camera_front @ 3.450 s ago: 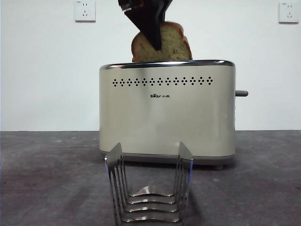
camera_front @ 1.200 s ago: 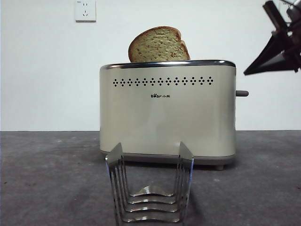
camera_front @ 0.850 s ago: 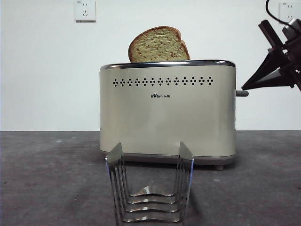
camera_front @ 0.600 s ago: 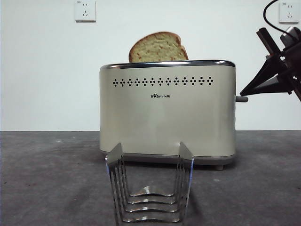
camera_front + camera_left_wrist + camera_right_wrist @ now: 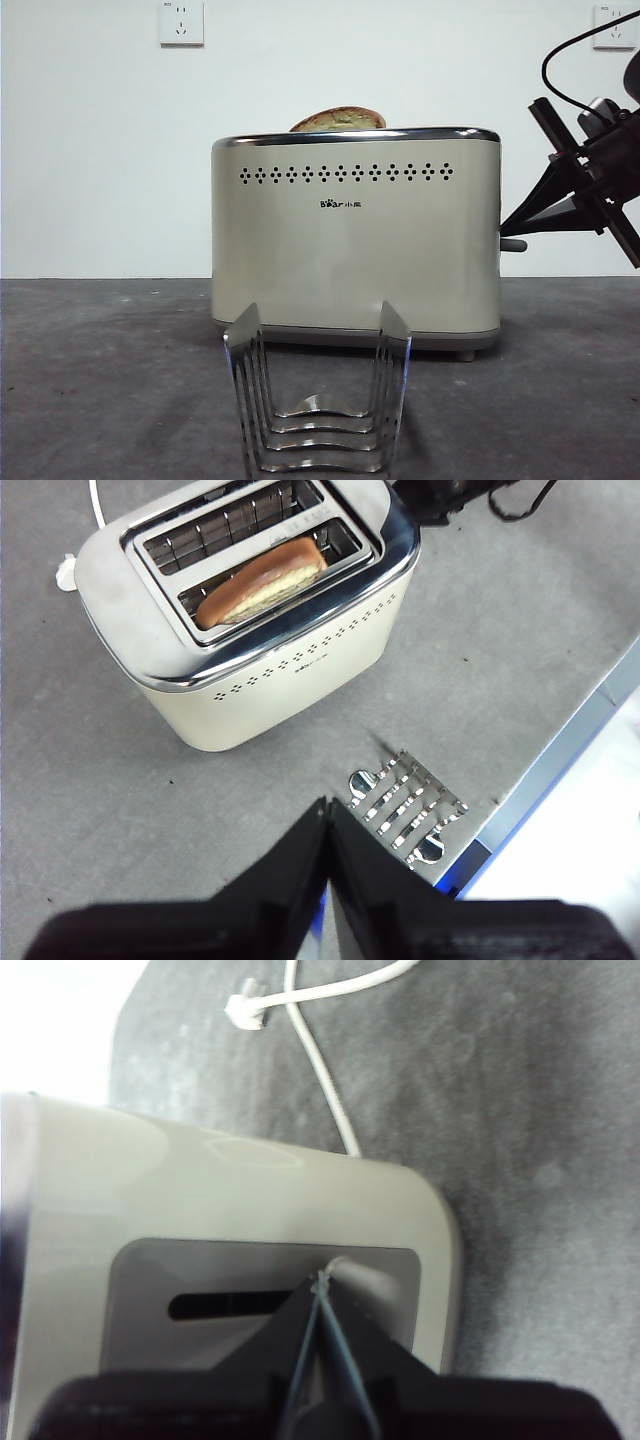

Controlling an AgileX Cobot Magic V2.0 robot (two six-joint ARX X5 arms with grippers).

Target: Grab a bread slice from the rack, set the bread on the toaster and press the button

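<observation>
The right tool (image 5: 505,227), pressed together, is seen at right of frame upon the button (image 5: 512,244); the slice of bread (image 5: 339,120) is sunk in the toaster (image 5: 355,240). The left tool (image 5: 328,815) is closed.

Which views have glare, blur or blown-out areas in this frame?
Front view: sharp and evenly lit, only the rack glints. Left wrist view: the area beyond the table edge is overexposed, and the left gripper is soft. Right wrist view: blurry overall, with a blown-out corner beside the toaster.

Tan bread slice (image 5: 339,119) sunk in cream toaster (image 5: 355,235) slot; steel rack (image 5: 318,400) empty
</observation>
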